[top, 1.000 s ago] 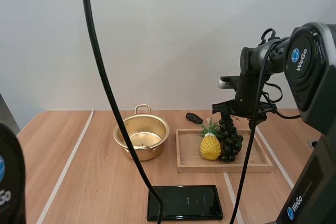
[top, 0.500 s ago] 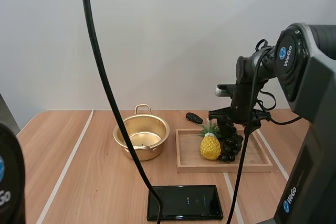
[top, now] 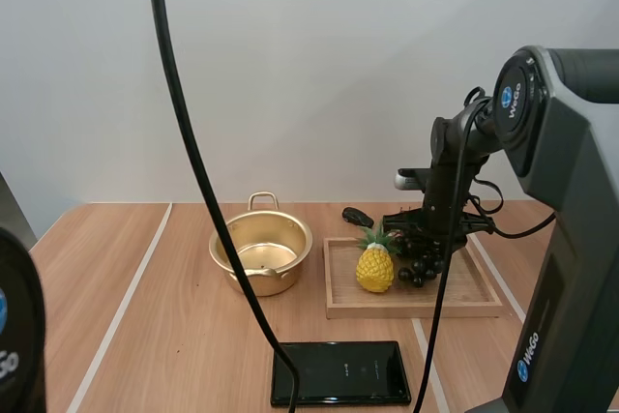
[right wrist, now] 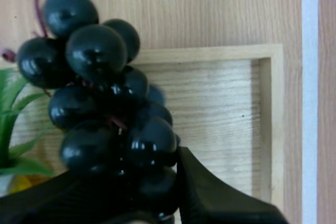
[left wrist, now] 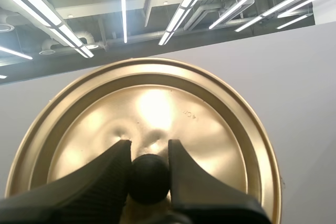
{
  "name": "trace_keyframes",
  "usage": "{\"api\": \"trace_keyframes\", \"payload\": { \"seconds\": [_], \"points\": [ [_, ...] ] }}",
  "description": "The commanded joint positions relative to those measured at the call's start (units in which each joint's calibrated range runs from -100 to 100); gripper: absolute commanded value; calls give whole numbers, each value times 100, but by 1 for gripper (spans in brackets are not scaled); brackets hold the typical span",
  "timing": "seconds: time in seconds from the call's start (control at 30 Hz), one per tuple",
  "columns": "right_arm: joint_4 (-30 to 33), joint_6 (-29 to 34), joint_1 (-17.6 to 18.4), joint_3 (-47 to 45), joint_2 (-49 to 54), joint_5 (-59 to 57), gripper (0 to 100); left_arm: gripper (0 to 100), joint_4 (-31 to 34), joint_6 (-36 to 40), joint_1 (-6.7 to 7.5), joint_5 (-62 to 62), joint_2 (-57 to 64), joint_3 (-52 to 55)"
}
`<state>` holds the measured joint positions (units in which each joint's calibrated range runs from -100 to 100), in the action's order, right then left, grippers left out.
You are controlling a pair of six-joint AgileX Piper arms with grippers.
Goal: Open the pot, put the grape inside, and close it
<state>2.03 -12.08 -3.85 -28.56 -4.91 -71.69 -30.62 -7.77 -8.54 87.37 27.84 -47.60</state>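
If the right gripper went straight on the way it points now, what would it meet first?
Beyond the bunch of grapes it pinches, the right gripper would likely meet the wooden tray floor, though depth is unclear.

Wooden table (top: 145, 336), gold pot (top: 261, 253) beside wooden tray (top: 411, 305), dark phone (top: 340, 372) nearer, black object (top: 357, 217) behind tray

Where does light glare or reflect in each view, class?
Left wrist view: a broad bright patch glares on the gold lid. Right wrist view: small highlights dot the dark grapes. High view: the pot gleams inside its rim.
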Motion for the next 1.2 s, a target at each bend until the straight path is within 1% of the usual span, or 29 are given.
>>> {"api": "trace_keyframes", "payload": {
  "seconds": [0.0, 0.2, 0.47, 0.67, 0.87, 1.1, 1.17],
  "points": [
    [-46, 162, -20, -26, 75, -68, 0, 0, -34, 61, -5, -25, 31, -39],
    [145, 162, -20, -26, 425, 53, 0, 0, -34, 61, -5, -4, 31, -39],
    [372, 162, -20, 282, 1580, 53, 0, 0, -46, 61, -5, -6, 31, -39],
    [350, -155, -20, 586, 2497, 67, 0, 0, -70, 61, -5, -6, 31, -39],
    [362, -175, -20, 1051, 3192, 100, 0, 0, -99, 61, -5, -6, 31, -39],
    [269, -175, -20, 1667, 3580, 100, 0, 0, -111, 61, -5, 155, 31, -39],
    [154, -353, -20, 1868, 3609, 100, 0, 0, -111, 61, -5, 170, 31, -39]
  ]
}}
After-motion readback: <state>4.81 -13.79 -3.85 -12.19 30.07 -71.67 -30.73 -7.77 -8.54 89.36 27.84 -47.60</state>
